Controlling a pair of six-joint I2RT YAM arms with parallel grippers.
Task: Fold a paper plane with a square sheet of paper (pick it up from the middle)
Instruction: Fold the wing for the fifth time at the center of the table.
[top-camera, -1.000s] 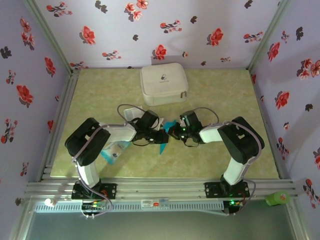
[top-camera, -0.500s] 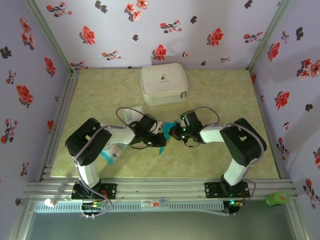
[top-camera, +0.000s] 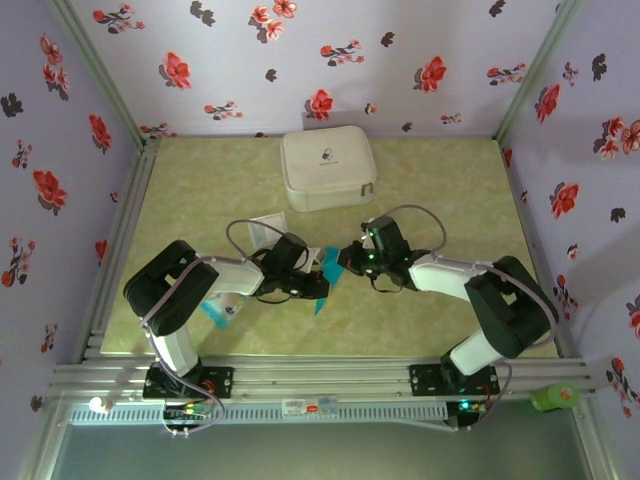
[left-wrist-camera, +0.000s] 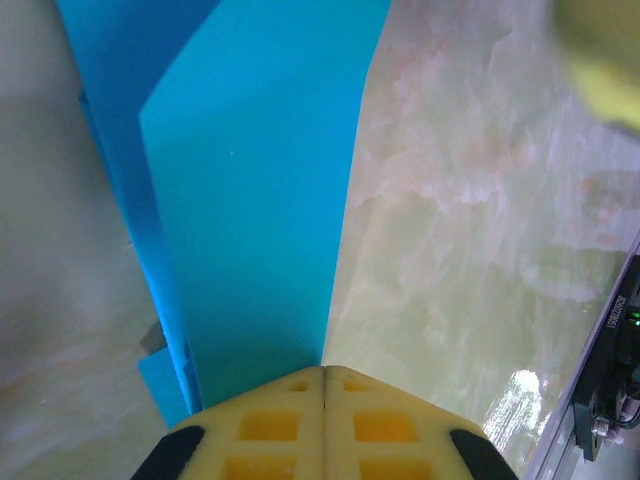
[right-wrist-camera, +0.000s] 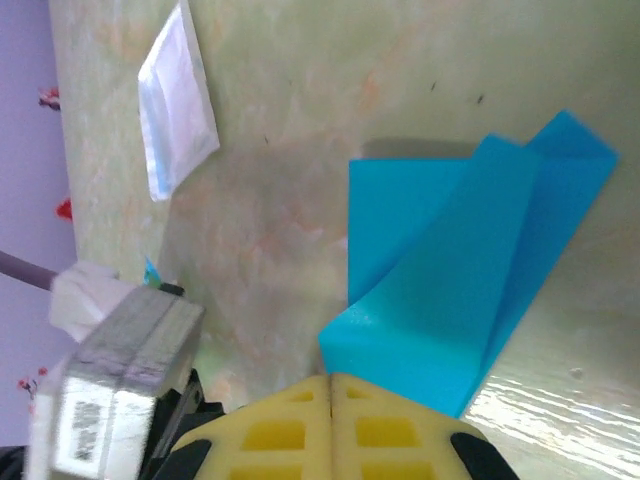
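Observation:
The square sheet of paper is bright blue and folded into long creased layers. It lies on the table under my left gripper near the table's middle. My left gripper is shut on one end; in the left wrist view the blue layers run straight out from the closed yellow jaws. My right gripper is shut on nothing, raised above the paper. The paper's far tip casts a shadow on the table.
A white zipped case sits at the back middle. A pale plastic packet lies behind my left arm, also visible as a packet from the right wrist. Another blue-and-white packet lies under my left arm. A green object sits off the table's front right.
The right arm has raised its gripper and stretched out, the right elbow swinging out to the right. Only the left gripper stays on the paper, which has shifted slightly.

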